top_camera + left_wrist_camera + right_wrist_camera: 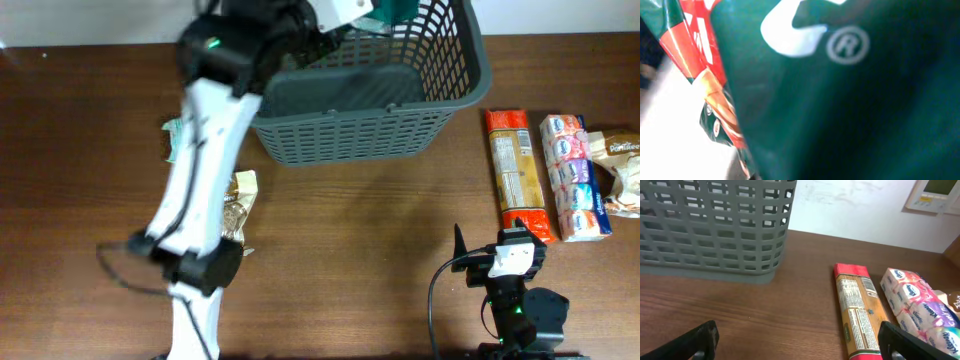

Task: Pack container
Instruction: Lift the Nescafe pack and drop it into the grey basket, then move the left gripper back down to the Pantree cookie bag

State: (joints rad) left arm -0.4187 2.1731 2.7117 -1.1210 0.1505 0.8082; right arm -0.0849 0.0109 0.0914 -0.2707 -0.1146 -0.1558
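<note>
Close-up dark green packet point(855, 115) with white ® mark point(847, 46), red-orange print point(692, 47) at left

Brown wood-grain surface point(380, 240) is carrying six items. Grey lattice basket point(350, 135) is sitting at far centre. To its right, a long orange packet point(517, 175) and a tissue multipack point(573, 178) are lying side by side, lengthwise, with a cream packet point(625, 165) lying at the edge. On the left, a gold wrapper point(240, 195) and a pale packet point(174, 135) are lying partly hidden under an arm.
</note>
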